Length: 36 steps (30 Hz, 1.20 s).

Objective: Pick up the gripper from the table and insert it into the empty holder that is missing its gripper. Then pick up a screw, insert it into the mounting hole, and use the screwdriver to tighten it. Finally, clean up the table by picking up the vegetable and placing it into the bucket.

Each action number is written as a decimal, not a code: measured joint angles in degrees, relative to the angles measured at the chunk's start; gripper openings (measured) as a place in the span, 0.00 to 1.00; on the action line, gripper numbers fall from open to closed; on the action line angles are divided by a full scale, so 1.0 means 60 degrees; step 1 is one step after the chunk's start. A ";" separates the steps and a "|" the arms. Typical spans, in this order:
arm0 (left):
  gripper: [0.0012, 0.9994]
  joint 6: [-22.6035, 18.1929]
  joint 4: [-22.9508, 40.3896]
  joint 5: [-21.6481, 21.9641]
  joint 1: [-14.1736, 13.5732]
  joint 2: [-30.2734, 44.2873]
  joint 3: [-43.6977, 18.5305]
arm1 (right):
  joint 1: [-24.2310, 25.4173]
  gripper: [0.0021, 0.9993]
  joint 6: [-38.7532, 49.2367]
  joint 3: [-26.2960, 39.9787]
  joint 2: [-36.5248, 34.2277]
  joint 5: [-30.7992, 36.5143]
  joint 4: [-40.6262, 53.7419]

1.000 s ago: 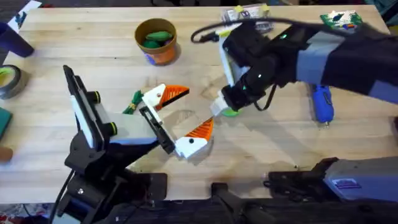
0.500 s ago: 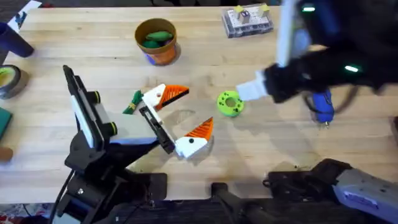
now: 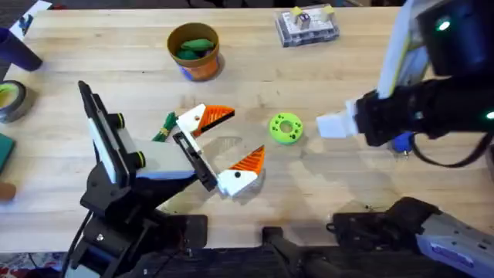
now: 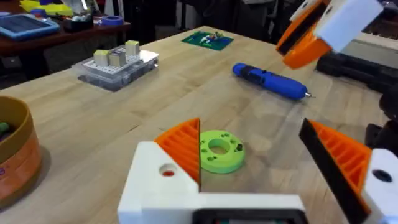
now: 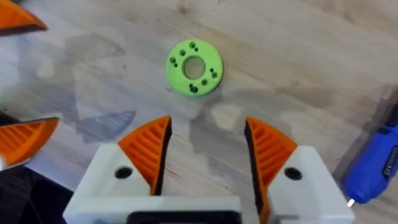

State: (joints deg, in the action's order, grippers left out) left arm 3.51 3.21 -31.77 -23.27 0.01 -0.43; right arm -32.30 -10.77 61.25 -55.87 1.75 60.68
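lying flat on the table, the lime-green disc [image 3: 286,128] sits untouched between both grippers: the left gripper [image 3: 228,148] spread wide just beside it, the right gripper [image 5: 207,152] parted and empty above. every step seems left.

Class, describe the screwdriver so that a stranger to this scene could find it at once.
Start at the wooden table and go to its right side, beyond the lime-green disc. The screwdriver lies flat there, partly under the right arm. It is the table's one blue tool, fat-handled with a thin metal tip.
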 joint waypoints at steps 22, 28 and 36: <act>0.99 -0.0004 0.0000 0.0000 0.0000 0.0000 0.0000 | -0.1278 0.36 -0.0138 -0.2167 -0.3199 0.0054 -0.2984; 0.99 -0.0003 0.0001 0.0000 0.0003 0.0000 0.0000 | -0.1278 0.24 -0.0163 -0.2167 -0.3570 0.0061 -0.3449; 0.99 -0.0001 0.0002 0.0001 0.0000 0.0000 0.0000 | -0.1278 0.24 -0.0163 -0.2167 -0.3664 0.0190 -0.3697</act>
State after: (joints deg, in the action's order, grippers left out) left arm 3.50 3.22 -31.76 -23.27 0.01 -0.43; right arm -39.97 -11.75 48.25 -77.85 2.89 38.50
